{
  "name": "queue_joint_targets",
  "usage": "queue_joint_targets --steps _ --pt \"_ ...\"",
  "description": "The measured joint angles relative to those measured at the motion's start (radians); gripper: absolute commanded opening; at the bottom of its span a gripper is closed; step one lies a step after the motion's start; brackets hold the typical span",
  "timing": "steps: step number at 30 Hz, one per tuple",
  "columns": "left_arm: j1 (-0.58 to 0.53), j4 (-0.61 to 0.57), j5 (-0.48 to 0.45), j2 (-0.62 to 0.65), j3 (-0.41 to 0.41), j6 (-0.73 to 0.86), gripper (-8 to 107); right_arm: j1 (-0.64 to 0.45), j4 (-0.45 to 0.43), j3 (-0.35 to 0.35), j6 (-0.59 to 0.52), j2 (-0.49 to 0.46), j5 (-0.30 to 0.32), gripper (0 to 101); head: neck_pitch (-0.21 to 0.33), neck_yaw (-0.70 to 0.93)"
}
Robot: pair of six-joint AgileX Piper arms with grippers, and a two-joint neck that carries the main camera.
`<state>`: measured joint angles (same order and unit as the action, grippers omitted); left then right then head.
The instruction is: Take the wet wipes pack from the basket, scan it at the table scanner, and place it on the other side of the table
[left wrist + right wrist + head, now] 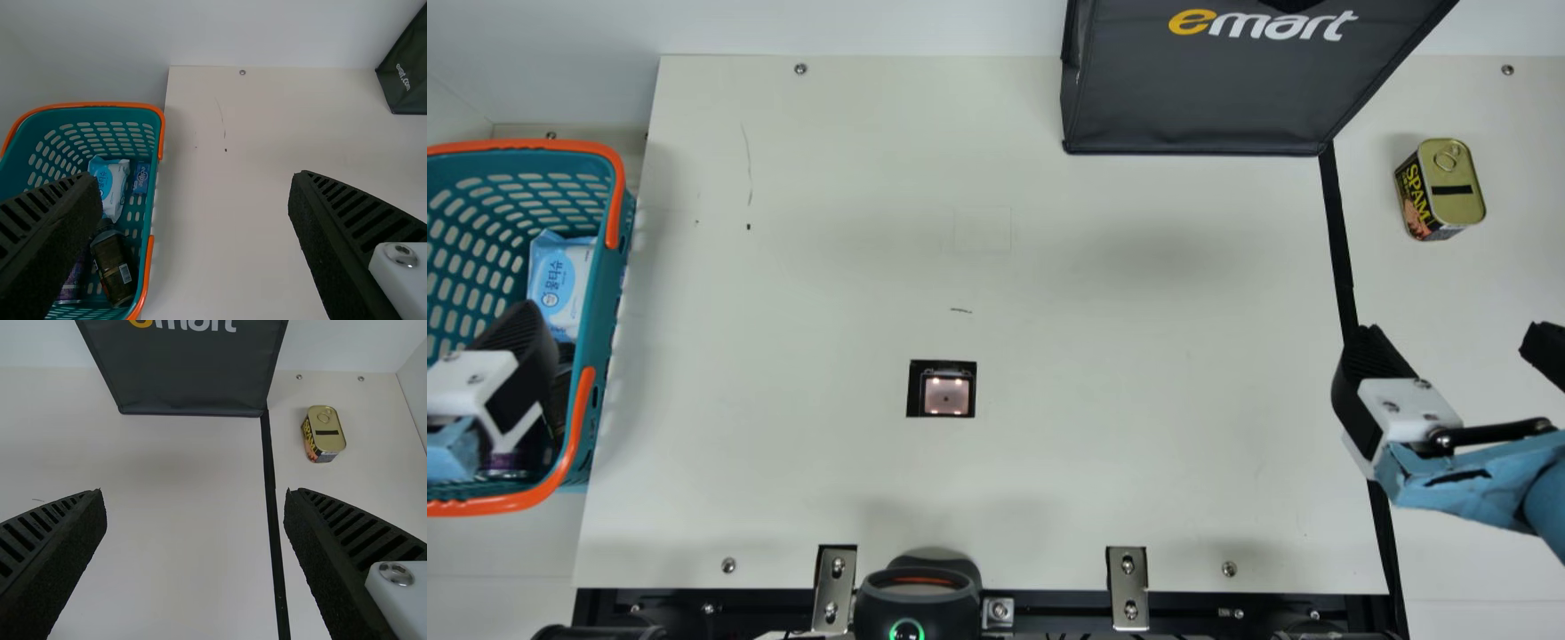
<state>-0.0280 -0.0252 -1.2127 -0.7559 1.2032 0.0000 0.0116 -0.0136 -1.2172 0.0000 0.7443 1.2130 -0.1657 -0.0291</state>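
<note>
The wipes [560, 280] are a soft, flattish pack in pale blue and white, lying in a teal basket [626, 233] with orange handles at the left end of the cream bench [1138, 480]. Their wrapper is glossy and creased. Light blue runs down one long side and white down the other, and on the front is a pale round emblem with darker blue lettering. The end toward the far side of the basket is a stronger blue and looks wrinkled. The pack sits close to the basket wall nearest the bench's middle, its near end partly hidden in the main view. In the left wrist view, a small dark blue packet [141, 178] is just beside it, and a dark bottle [113, 263] and a purple can [70, 290] are nearer the robot.

The left pincer [520, 347] is over the basket's near part, high above the wipes. The left wrist view shows its two black ribbed fingers spread wide, holding nothing.

The right pincer [1449, 338] is well apart from the wipes, over the right side of the bench, beside a black line [1341, 258]. Its fingers are also wide apart and hold nothing.

The scanner [946, 396], a small lit square with a black surround, is set in the bench's middle. Beyond the black line stands a gold-topped tin [1458, 182]; a dark gray bag [1192, 98] is at the far edge.
</note>
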Motion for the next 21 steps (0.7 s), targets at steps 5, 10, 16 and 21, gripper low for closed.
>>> queue_joint_targets --steps 5,10,16,21 --pt "0.000 0.000 0.000 0.000 0.000 0.000 90 0.000 0.000 0.000 0.000 0.000 0.001 95 0.000 0.057" --pt "0.000 0.000 0.000 0.000 0.000 0.000 90 0.000 0.000 0.000 0.000 0.000 0.001 95 0.000 0.166" --pt "0.000 0.000 0.000 0.000 0.000 0.000 90 0.000 0.000 0.000 0.000 0.000 0.001 95 0.000 0.301" --pt "0.000 0.000 0.000 0.000 0.000 0.000 90 0.000 0.000 0.000 0.000 0.000 0.001 95 0.000 0.348"
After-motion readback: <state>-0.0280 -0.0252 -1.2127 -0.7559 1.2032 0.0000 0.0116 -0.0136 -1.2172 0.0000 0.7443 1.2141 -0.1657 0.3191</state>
